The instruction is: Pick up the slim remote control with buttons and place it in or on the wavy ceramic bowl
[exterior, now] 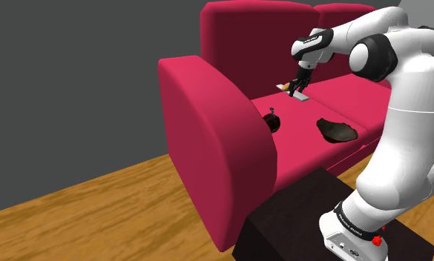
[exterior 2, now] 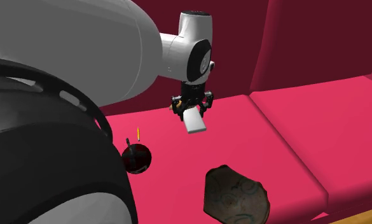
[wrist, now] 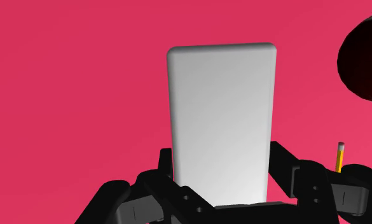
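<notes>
- Wrist view: the remote (wrist: 221, 121), drawn as a plain pale grey slab with no buttons to be made out, is clasped at its near end between the two black fingers (wrist: 168, 167) of the claw (wrist: 221, 175). Most of its length juts out beyond the fingertips.
- The claw (exterior 2: 192, 107) is thus narrowed onto the width of the remote (exterior 2: 194, 121). A hold at one end is judged to leave the free end clear, so that it can be set down first.
- The remote is carried below the claw and tilted, over the red sofa seat (exterior 2: 305, 127). It appears to be clear of the cushion, though the gap beneath it cannot be told for certain.
- The bowl (exterior: 335, 130), dark and wavy-rimmed, is seen on the same seat. It lies well apart from the claw (exterior: 302, 83), lower than it and nearer the seat's front edge. Its mouth appears to face up, so the remote can be lowered in from above.
- A black round object (exterior 2: 134, 158), with a pencil (exterior 2: 138, 133) close by, lies on the seat to one side of the claw. It is off the line to the bowl and is judged not to be in the way.
- The pick is judged done; the carry and the release are left.
- Because the remote is gripped at one end only, it may pivot between the fingers. A slow transfer is called for, with the free end brought over the bowl's middle before the fingers are parted.
</notes>
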